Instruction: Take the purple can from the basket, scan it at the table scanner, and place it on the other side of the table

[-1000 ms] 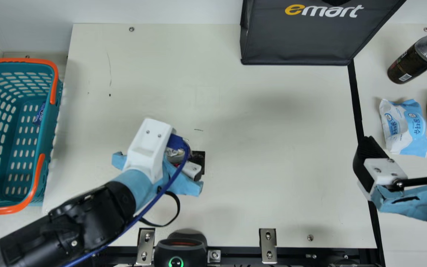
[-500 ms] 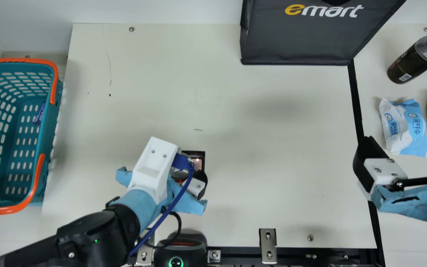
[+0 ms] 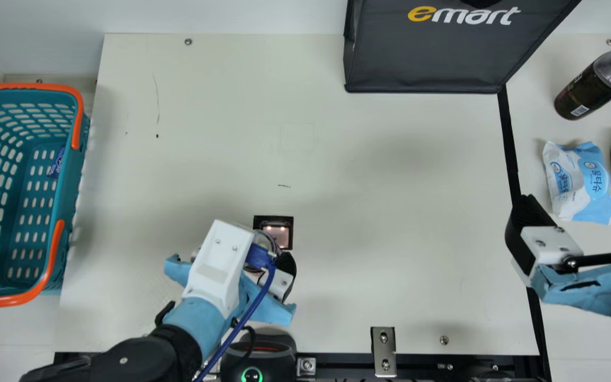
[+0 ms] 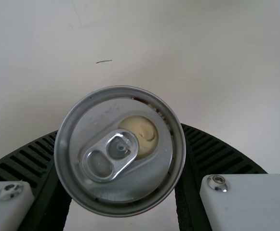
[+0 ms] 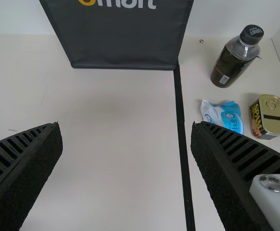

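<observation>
Evidently clamping with the left gripper (image 4: 120, 130) on the ring-pull can (image 4: 120, 192), just lower-left of the table scanner (image 3: 280, 232) in the main view. Probably needs edging rightward over that glass; well apart, spread open with the right gripper (image 5: 126, 126).

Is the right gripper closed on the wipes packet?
No, the right gripper stands open, its fingers wide apart, and the wipes packet lies on the table.

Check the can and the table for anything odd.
The silver-topped round metal can looks odd: its mouth appears opened and plugged with something beige. The flat cream table also bears a short dark mark.
</observation>
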Tool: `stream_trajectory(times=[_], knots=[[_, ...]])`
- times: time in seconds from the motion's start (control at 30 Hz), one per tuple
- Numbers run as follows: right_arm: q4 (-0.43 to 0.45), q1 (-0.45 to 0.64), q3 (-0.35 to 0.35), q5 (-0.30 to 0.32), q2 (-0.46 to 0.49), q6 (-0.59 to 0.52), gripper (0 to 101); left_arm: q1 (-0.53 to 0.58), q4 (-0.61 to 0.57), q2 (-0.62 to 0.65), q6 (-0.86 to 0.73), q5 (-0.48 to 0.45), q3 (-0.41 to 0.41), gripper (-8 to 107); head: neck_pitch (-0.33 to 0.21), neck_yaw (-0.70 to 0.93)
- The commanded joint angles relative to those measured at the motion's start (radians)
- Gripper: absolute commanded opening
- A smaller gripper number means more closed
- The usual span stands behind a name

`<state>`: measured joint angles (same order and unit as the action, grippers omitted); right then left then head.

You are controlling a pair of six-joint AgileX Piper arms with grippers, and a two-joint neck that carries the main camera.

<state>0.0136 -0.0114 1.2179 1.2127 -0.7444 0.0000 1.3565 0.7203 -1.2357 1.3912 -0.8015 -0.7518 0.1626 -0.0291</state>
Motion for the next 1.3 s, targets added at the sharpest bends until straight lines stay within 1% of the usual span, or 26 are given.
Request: stream_trajectory(times=[0.0, 0.33, 0.57, 0.9, 1.13, 1.27], knots=[[0.0, 0.0, 0.0, 0.0, 0.0, 0.0, 95, 0.019, 0.035, -0.001, 0.056, -0.008, 0.005, -8, -0.024, 0.002], [0.0, 0.0, 0.0, 0.0, 0.0, 0.0, 95, 0.078, 0.123, -0.015, 0.175, -0.037, 0.021, -8, -0.024, 0.002], [0.0, 0.0, 0.0, 0.0, 0.0, 0.0, 95, 0.066, 0.107, -0.025, 0.163, -0.026, 0.017, -8, -0.024, 0.002], [0.0, 0.0, 0.0, 0.0, 0.0, 0.0, 95, -0.032, 0.003, -0.027, 0.007, 0.03, -0.003, -8, -0.024, 0.002], [0.0, 0.0, 0.0, 0.0, 0.0, 0.0, 95, -0.108, -0.018, -0.006, -0.145, 0.122, 0.017, -8, -0.024, 0.002], [0.0, 0.0, 0.0, 0.0, 0.0, 0.0, 95, -0.164, -0.061, 0.022, -0.276, 0.203, 0.048, -8, -0.024, 0.002]])
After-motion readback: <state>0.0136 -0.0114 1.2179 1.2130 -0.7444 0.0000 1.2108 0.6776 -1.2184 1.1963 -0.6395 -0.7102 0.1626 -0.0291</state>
